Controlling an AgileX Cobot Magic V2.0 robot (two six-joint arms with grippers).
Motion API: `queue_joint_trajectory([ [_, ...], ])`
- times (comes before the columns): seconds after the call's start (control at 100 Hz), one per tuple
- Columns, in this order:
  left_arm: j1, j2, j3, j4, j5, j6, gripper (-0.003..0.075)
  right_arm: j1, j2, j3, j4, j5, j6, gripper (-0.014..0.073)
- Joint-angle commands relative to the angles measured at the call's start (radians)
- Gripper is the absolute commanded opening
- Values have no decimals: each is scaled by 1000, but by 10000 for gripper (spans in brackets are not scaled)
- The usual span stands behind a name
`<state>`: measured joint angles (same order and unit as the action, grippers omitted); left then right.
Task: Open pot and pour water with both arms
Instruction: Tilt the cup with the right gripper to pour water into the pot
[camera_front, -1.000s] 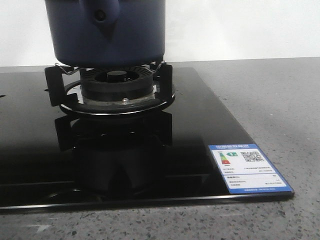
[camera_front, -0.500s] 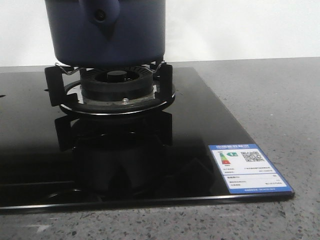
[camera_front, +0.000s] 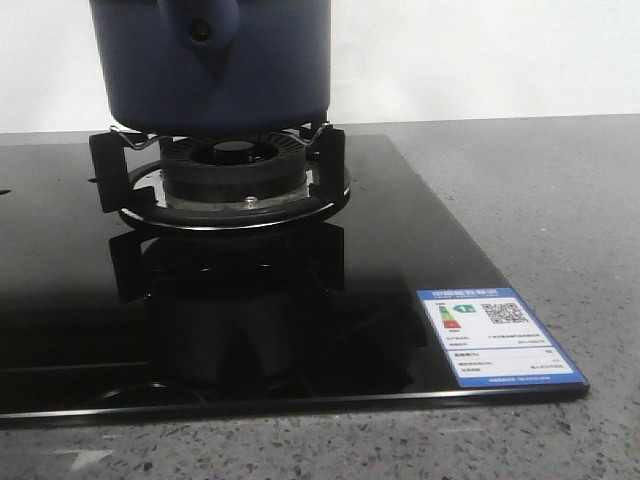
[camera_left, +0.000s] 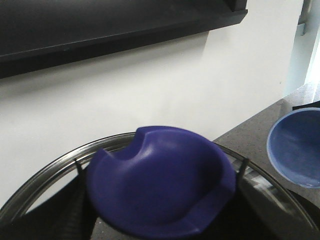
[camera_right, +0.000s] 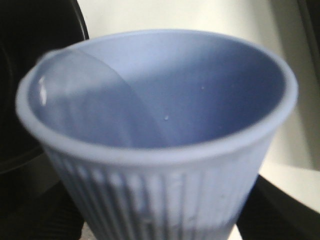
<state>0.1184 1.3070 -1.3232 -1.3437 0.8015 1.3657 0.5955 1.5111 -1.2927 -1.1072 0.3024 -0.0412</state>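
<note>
Front view shows the big matte navy-blue pot (camera_front: 210, 65) on the black stove burner (camera_front: 235, 175). Its glass-rimmed lid's navy knob (camera_left: 160, 182) fills the left wrist view; both hands' fingers visible, at knob and cup. Ribbed pale-blue cup (camera_right: 157, 135) tips toward the open pot; pouring apparently under way.

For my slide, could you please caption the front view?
Dark navy pot resting on the burner grate of a glossy black cooktop.
</note>
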Motion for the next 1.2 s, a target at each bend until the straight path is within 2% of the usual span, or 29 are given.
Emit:
queue_joint_trajectory([
  [0.0, 0, -40, -39, -96, 1, -12, 349, 1, -38, -42, -89, -44, -3, 420],
  [0.23, 0, -40, -39, -96, 22, -12, 348, 1, -37, -42, -247, -70, -3, 419],
  [0.81, 0, -40, -39, -96, 35, -12, 349, 1, -37, -42, -525, -87, -3, 419],
  [1.19, 0, -40, -39, -96, 35, -12, 348, 1, -37, -42, -643, -87, -3, 419],
])
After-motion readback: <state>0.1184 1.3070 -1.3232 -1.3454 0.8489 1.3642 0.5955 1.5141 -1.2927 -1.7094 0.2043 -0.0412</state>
